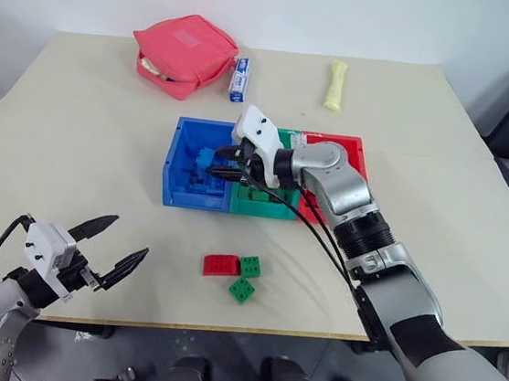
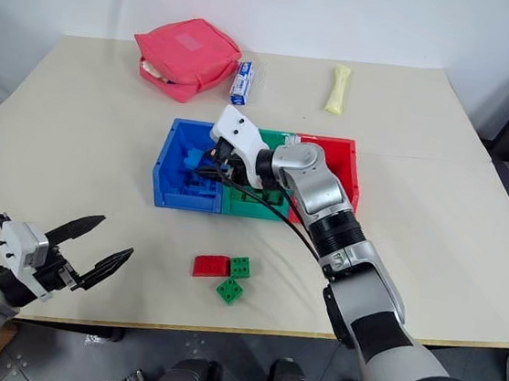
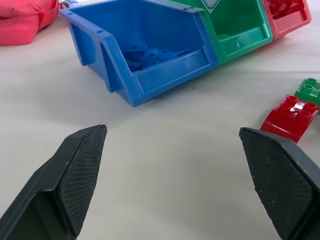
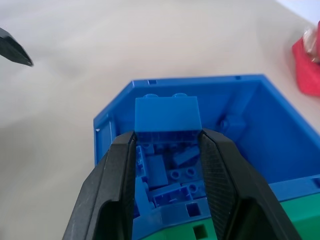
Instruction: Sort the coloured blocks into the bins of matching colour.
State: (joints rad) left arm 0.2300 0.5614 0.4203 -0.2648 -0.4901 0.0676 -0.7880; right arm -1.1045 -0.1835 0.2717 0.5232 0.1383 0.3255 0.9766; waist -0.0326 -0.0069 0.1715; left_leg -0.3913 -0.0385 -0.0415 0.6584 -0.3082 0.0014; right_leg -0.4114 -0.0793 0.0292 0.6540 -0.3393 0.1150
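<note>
- The right hand (image 4: 167, 145) grips a blue brick (image 4: 167, 114) between its two fingers, held above the blue bin (image 1: 184, 160). In the right wrist view the brick's two studs face away from the camera, and its long axis runs across the gap from one finger to the other.
- The left hand (image 1: 112, 248) is spread wide with nothing in it, near the bench's (image 1: 79, 115) front edge, well apart from the bins.
- Three joined bins sit in a row across the bench: blue, then green (image 1: 262, 205), then red (image 1: 355, 151).
- Three loose bricks lie on the bench in front of the bins: one red (image 1: 221, 265) and two green (image 1: 250, 265) (image 1: 242, 289), close together.
- The right wrist view looks into the blue bin and shows a heap of blue bricks (image 4: 170, 180) there; the eye views hide much of that behind the arm.
- The left wrist view shows red bricks (image 3: 285, 7) in the red bin.
- The eye views show a pink pouch (image 1: 185, 54) at the far side.
</note>
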